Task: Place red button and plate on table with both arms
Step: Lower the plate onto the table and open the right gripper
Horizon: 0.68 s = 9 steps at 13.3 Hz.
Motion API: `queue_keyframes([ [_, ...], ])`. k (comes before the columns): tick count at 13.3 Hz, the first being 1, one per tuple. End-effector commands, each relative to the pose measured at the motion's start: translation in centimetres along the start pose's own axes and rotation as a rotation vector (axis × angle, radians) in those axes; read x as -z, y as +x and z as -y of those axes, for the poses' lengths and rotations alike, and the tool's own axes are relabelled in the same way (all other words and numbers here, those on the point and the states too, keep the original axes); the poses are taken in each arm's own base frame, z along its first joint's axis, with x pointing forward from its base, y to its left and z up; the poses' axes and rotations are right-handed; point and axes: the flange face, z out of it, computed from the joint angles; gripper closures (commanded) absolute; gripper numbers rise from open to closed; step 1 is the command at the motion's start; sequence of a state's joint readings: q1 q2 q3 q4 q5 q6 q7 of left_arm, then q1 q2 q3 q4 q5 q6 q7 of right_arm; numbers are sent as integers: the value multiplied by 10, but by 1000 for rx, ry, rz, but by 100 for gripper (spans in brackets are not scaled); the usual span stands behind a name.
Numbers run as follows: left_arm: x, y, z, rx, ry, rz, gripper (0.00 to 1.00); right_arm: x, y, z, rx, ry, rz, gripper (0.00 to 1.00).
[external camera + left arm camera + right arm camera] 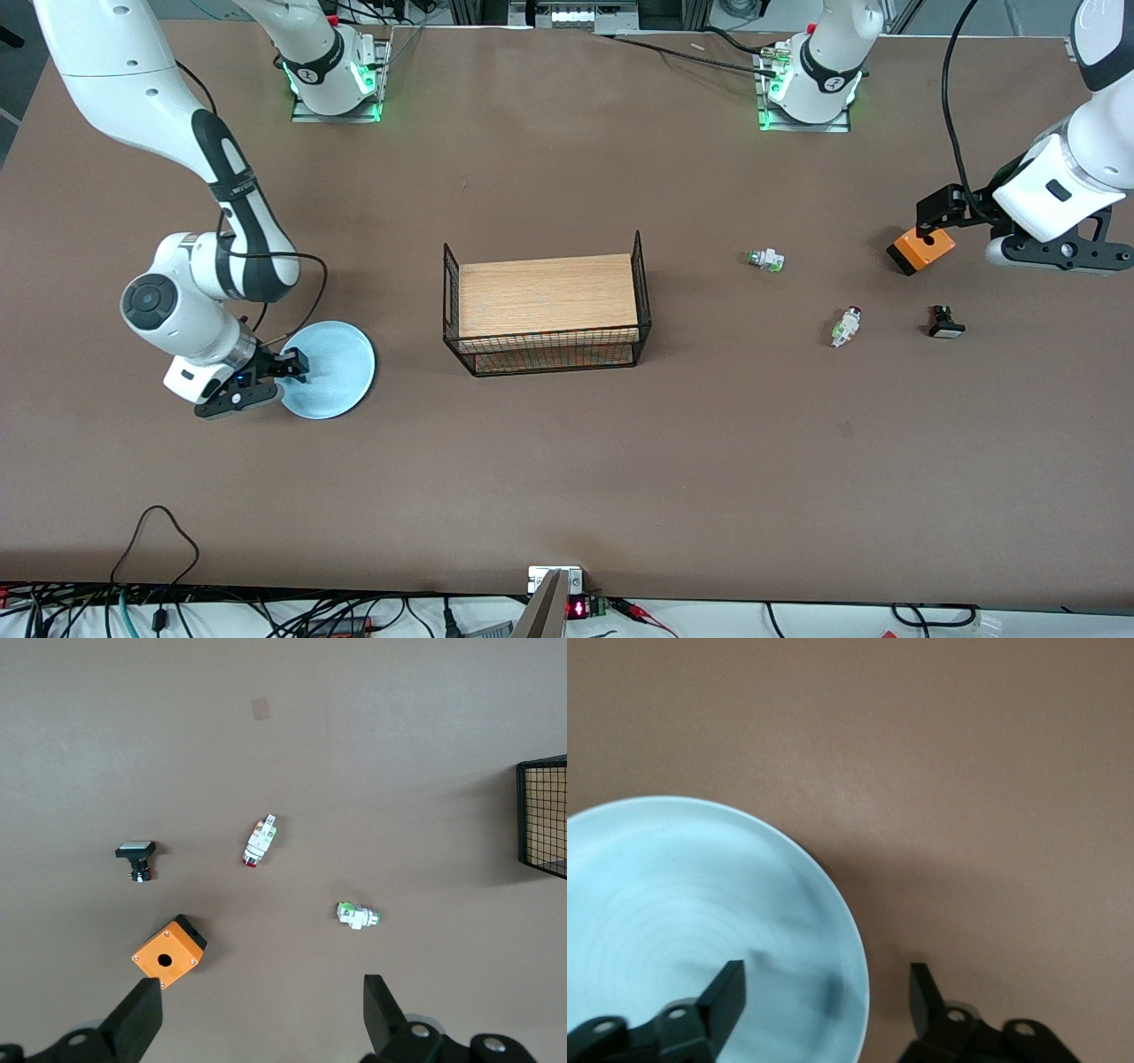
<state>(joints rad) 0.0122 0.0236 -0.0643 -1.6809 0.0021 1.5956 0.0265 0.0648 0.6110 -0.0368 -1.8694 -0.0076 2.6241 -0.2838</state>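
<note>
Straddling the plate (pixel 332 368) rim, right end effector (pixel 285 368) fingers spread, plate flat on desk (pixel 567 461) toward right arm's end from the wire rack (pixel 547 306). Left end effector (pixel 261 1014) spread, hovering over orange box (pixel 921 250); red button (pixel 846 326) lies nearer front camera than box, long axis tilted, left arm closer.

- Your table (pixel 567 461) looks matt brown, smooth.
- The plate (pixel 341 372) shows a smooth pale blue glaze, faintly glossy.
- The rack (pixel 545 306) pairs black wire mesh with a wood-grain top.
- The red button (pixel 846 326) seems plastic, though it's small to judge.
</note>
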Motion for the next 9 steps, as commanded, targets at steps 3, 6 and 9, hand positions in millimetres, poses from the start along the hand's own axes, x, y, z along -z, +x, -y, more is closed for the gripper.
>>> queue_keyframes([
  [3, 8, 5, 3, -27, 19, -13, 0, -13, -25, 22, 29, -16, -80, 0],
  [6, 9, 5, 2, -30, 21, -14, 0, 1, -22, 22, 38, -20, -91, 0],
  [9, 10, 5, 1, -30, 21, -16, 0, 53, -1, 10, -9, 51, 75, 0],
])
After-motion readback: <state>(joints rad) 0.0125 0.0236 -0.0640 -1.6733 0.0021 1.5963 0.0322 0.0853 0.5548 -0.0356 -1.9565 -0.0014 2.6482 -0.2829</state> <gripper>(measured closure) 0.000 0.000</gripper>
